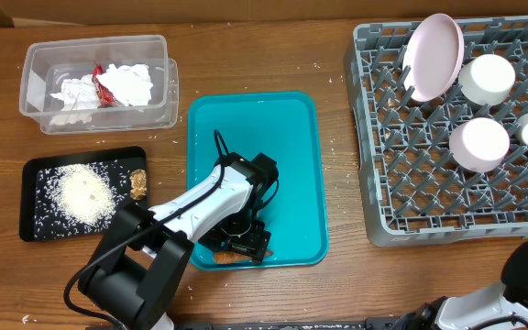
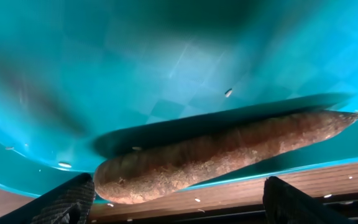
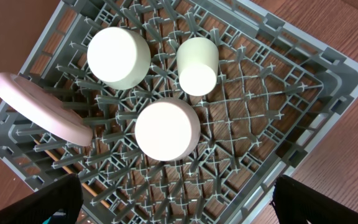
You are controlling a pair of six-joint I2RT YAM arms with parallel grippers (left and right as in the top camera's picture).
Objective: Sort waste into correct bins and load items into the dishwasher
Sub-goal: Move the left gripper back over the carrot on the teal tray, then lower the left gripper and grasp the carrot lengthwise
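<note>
Carrot stick (image 2: 222, 155) between parted left jaws

A brown, wood-grained table (image 1: 273, 55) is evenly lit. Beyond the teal tray (image 1: 291, 165), along the table's far edge, a darker brown strip (image 1: 246, 7) is seen.
</note>
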